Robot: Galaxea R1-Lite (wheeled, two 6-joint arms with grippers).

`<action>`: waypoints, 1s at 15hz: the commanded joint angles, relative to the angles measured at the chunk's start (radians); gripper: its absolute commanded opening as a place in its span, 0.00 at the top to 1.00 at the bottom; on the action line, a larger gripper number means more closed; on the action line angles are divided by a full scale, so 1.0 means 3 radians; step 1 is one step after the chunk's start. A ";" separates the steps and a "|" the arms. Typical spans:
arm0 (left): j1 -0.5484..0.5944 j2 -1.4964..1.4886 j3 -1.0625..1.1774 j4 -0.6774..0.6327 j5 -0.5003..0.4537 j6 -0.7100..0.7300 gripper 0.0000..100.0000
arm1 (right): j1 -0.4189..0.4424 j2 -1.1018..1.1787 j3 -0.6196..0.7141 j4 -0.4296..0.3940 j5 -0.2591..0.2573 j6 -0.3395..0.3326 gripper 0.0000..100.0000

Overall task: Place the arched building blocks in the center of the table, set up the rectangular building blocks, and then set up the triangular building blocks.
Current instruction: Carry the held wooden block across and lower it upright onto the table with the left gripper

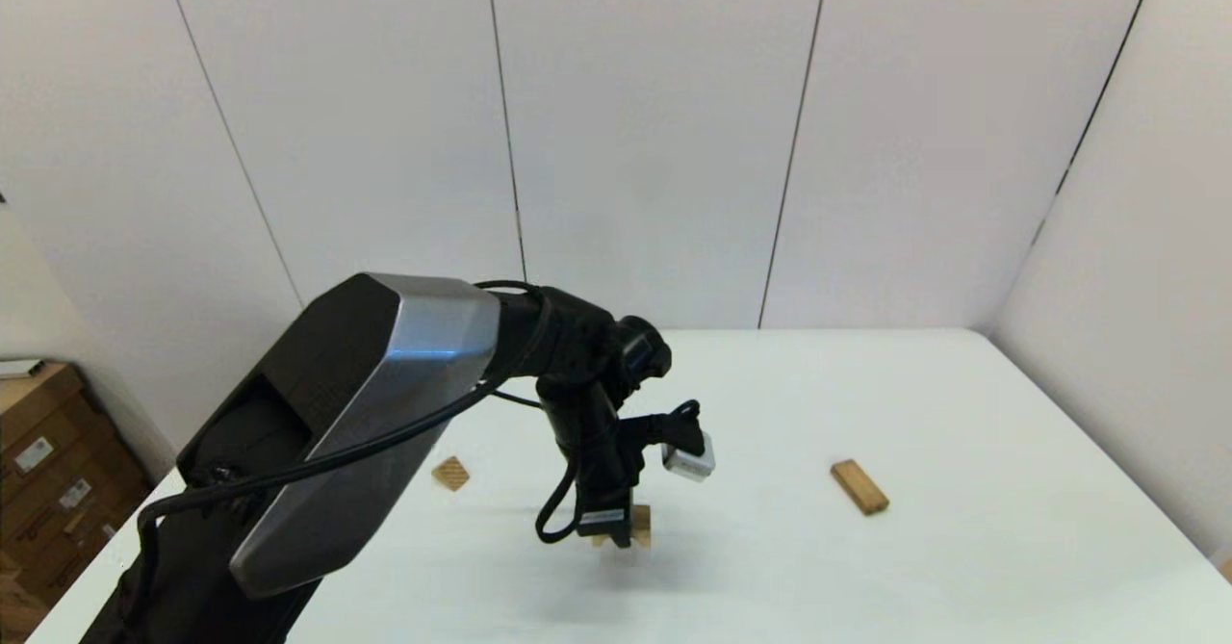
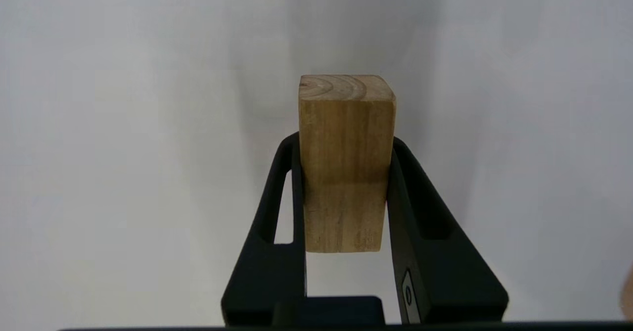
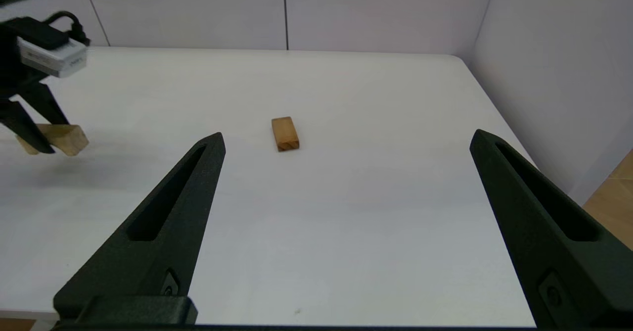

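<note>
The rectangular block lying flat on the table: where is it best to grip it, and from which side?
Probably from above, across its two long edges near the middle. The rectangular block lies flat and thin on the table, with free space around it. The open right hand is nearest.

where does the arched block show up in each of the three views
Head view: the arched block sits low in the middle of the picture, mostly hidden behind the left gripper.
Left wrist view: it fills the centre, clamped between that gripper's two fingers.
Right wrist view: at the far left edge, held in the left gripper.
Shared landmark: the white table, which lies under the block in all three views.
</note>
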 commanded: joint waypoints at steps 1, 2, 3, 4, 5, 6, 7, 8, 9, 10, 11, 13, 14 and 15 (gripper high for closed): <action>-0.0010 0.0130 -0.0006 -0.0118 -0.0022 0.0077 1.00 | -0.0004 -0.0005 0.0005 -0.0003 0.0000 -0.0002 0.00; -0.0031 0.0135 -0.0006 -0.0138 -0.0027 0.0077 1.00 | 0.0001 -0.0005 0.0000 -0.0003 0.0000 -0.0002 0.00; -0.0036 0.0135 -0.0011 -0.0143 -0.0037 0.0077 1.00 | 0.0001 -0.0005 0.0005 -0.0003 0.0005 -0.0002 0.00; -0.0036 0.0135 -0.0011 -0.0174 -0.0043 0.0083 1.00 | 0.0001 -0.0005 0.0000 -0.0003 0.0000 -0.0002 0.00; -0.0051 0.0140 -0.0011 -0.0195 -0.0043 0.0098 1.00 | 0.0001 -0.0005 0.0000 -0.0003 0.0005 -0.0002 0.00; -0.0056 0.0135 -0.0011 -0.0195 -0.0032 0.0139 1.00 | 0.0001 -0.0005 0.0000 -0.0003 0.0000 -0.0002 0.00; -0.0061 0.0135 -0.0011 -0.0189 -0.0032 0.0185 1.00 | 0.0001 -0.0005 0.0005 -0.0003 0.0000 -0.0002 0.00; -0.0066 0.0135 -0.0011 -0.0195 -0.0027 0.0215 1.00 | 0.0001 -0.0005 0.0000 0.0002 0.0000 -0.0002 0.00; -0.0072 0.0130 -0.0011 -0.0195 -0.0027 0.0221 1.00 | -0.0004 -0.0005 0.0005 0.0002 0.0000 -0.0002 0.00; -0.0077 0.0124 -0.0011 -0.0184 -0.0027 0.0221 1.00 | 0.0001 -0.0005 0.0005 -0.0003 0.0000 -0.0002 0.00; -0.0077 0.0114 -0.0011 -0.0184 -0.0022 0.0221 1.00 | 0.0001 -0.0005 0.0000 -0.0003 0.0005 -0.0002 0.00; -0.0077 0.0094 -0.0011 -0.0184 -0.0022 0.0221 1.00 | 0.0001 -0.0005 0.0000 -0.0003 0.0000 -0.0002 0.00; -0.0077 0.0094 -0.0011 -0.0184 -0.0017 0.0221 1.00 | 0.0001 -0.0005 0.0000 -0.0003 0.0000 -0.0002 0.00; -0.0077 0.0094 -0.0011 -0.0184 -0.0012 0.0221 1.00 | 0.0001 -0.0005 0.0005 -0.0003 0.0000 -0.0002 0.00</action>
